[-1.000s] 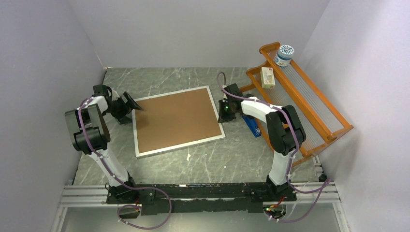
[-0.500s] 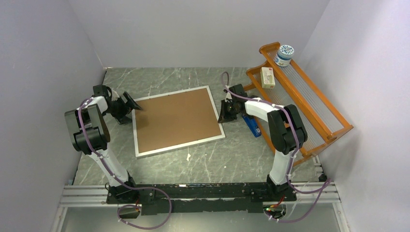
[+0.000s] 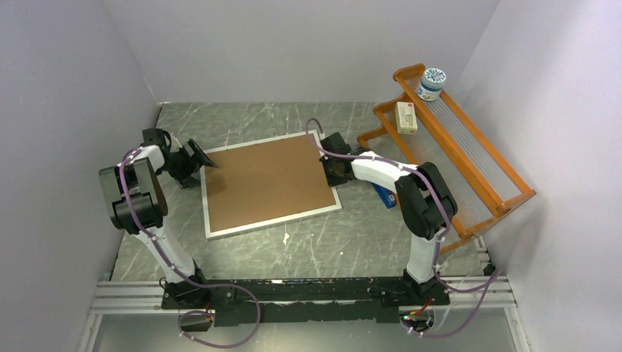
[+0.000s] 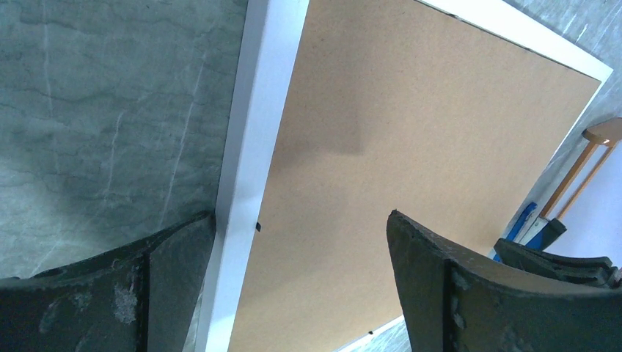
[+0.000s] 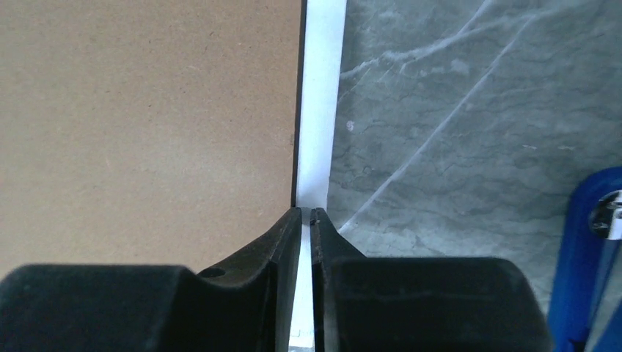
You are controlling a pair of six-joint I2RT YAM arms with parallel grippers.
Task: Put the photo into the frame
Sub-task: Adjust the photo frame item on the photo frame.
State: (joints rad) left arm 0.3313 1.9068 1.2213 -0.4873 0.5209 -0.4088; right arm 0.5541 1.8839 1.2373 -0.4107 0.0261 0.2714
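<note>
The frame [image 3: 275, 222] lies face down mid-bench [image 3: 345, 246], with a brown backing board [image 3: 265, 183] sitting inside its rim. No photo is in sight. I'd guess it's already under the board, but I can't tell. The left gripper [image 4: 297, 220] has its jaws wide open astride the left rim, holding nothing. The right gripper [image 5: 308, 213] has its jaws all but closed, tips at the right rim. Probably only fastening the back remains.
</note>
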